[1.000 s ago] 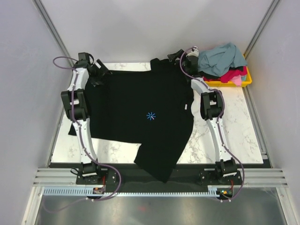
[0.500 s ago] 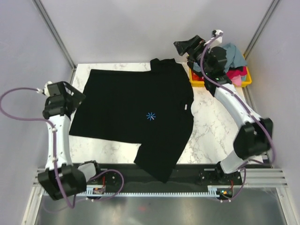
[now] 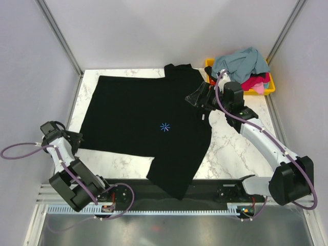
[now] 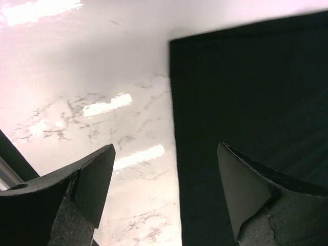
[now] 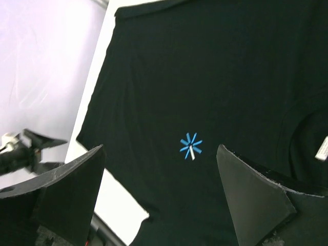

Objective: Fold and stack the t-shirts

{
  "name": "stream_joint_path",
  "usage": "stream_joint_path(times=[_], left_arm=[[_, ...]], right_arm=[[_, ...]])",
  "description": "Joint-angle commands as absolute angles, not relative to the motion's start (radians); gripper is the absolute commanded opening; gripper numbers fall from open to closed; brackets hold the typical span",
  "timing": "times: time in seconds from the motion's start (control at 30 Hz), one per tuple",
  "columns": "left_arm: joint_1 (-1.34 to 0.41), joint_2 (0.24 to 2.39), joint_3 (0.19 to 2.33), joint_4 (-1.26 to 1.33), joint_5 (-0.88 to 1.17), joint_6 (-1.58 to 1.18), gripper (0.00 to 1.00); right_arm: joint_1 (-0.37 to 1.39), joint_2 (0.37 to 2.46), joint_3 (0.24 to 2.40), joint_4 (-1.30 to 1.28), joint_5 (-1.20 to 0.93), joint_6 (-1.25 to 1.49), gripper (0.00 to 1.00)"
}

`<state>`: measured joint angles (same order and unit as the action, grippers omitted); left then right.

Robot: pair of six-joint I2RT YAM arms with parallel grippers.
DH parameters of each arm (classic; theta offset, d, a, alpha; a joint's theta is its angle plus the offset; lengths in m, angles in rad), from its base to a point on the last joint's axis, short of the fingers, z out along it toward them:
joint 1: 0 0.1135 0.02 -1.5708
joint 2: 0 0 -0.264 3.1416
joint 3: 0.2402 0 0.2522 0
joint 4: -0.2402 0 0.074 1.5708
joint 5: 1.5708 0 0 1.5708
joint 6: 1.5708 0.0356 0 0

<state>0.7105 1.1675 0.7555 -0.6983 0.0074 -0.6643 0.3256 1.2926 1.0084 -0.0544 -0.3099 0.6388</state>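
**Inspector:** Left gripper [image 4: 164, 169], condition?

**Assessor:** Jaws stand wide apart with nothing between them. Directly beneath, a side edge of the black shirt [image 4: 251, 92] runs lengthwise through the gap. There is cloth under one finger and bare table [image 4: 92, 102] under the other. A corner of the hem lies just ahead of the fingertips.

**Inspector:** Any contact?

**Assessor:** None visible. Its height above the cloth cannot be told.

**Inspector:** Right gripper [image 5: 160, 154]?

**Assessor:** Likewise spread wide and empty. It hangs over the shirt's neck end. The neck label [image 5: 323, 148] is off to one side, and the starburst mark [image 5: 190, 146] lies ahead between the fingers. The left gripper shows far beyond the hem.

**Inspector:** How does the shirt lie?

**Assessor:** Spread flat, with its long axis running from one gripper to the other: hem toward the left, neck toward the right. One sleeve [image 3: 171, 182] droops over the table edge on the arm-base side.

**Inspector:** Remaining stock?

**Assessor:** Other shirts [image 3: 241, 64] are heaped in a yellow bin [image 3: 270, 87] behind the right gripper, well apart from the left.

**Inspector:** Assessment?

**Assessor:** No fold appears to have been made yet. The left arm is plainly nearer the hem corner, and the right is nearer the neck and far sleeve. In my judgement the first pinch falls to the left gripper at that corner. Taking marble instead of cloth is the risk.
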Motion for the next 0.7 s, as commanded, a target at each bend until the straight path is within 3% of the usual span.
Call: stream_joint_path(times=[0.0, 0.67], left_arm=[[0.759, 1.206, 0.723, -0.617, 0.031, -0.712, 0.88], [0.769, 1.56, 0.833, -0.443, -0.006, -0.839, 0.74]], right_arm=[[0.333, 1.239, 1.025, -0.069, -0.367, 0.621, 0.98], [0.382, 1.264, 0.839, -0.008, -0.37, 0.603, 0.96]])
